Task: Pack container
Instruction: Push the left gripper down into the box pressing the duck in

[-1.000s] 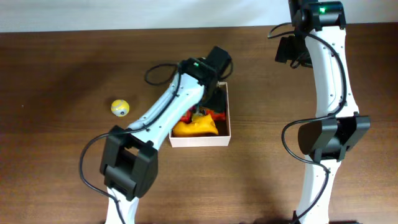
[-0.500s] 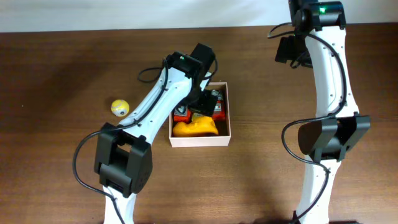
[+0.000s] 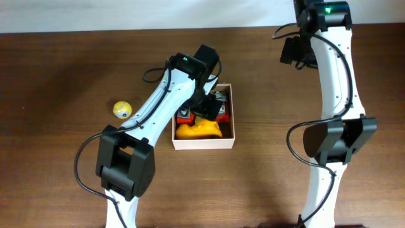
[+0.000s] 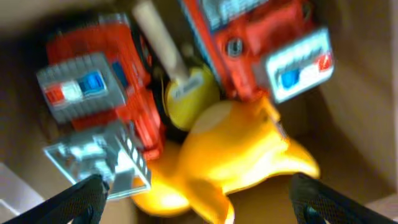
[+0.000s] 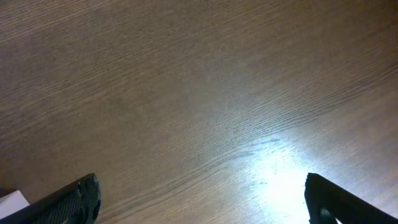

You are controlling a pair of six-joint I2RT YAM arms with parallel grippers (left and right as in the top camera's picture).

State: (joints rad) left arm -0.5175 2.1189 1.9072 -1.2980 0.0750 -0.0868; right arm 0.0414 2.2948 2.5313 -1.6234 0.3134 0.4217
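Note:
The container, a square box with white walls, sits mid-table. It holds two red toy trucks, a yellow toy and a small yellow round piece. My left gripper hangs open just above these toys, its dark fingertips spread to either side of the yellow toy, gripping nothing. The container's tan inside shows around them. At the far right my right gripper is open over bare wood, with nothing between its fingertips.
A small yellow ball lies on the brown table left of the container, apart from it. The right arm's column stands along the right side. A light wall borders the table's far edge.
The left arm has shifted slightly over the container, uncovering more of the red trucks inside. The right arm has not moved.

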